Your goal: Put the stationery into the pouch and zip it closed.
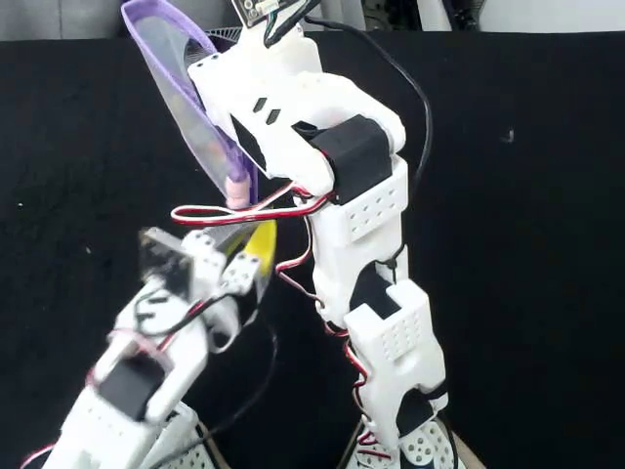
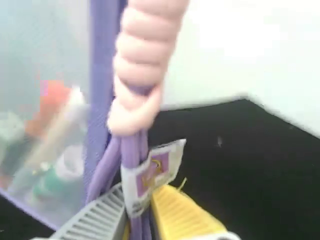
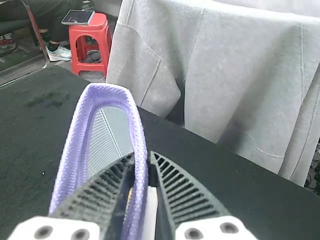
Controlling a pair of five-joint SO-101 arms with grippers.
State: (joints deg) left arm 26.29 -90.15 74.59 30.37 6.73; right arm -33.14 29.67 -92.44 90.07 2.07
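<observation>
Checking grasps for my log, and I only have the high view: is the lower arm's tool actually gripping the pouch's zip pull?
Observer: Yes. The left wrist view shows the left tool shut on the purple cord that runs out of the pink grip.
Operator: And the other arm?
Observer: The right tool is shut on the pouch, pinching its purple edge.
Operator: Anything inside?
Observer: Through the clear side, an orange item and a green-and-white item lie in it.

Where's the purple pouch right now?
In the high view's upper left, the pouch is held off the table by the right gripper, its pink zip pull just above the left gripper.
</observation>
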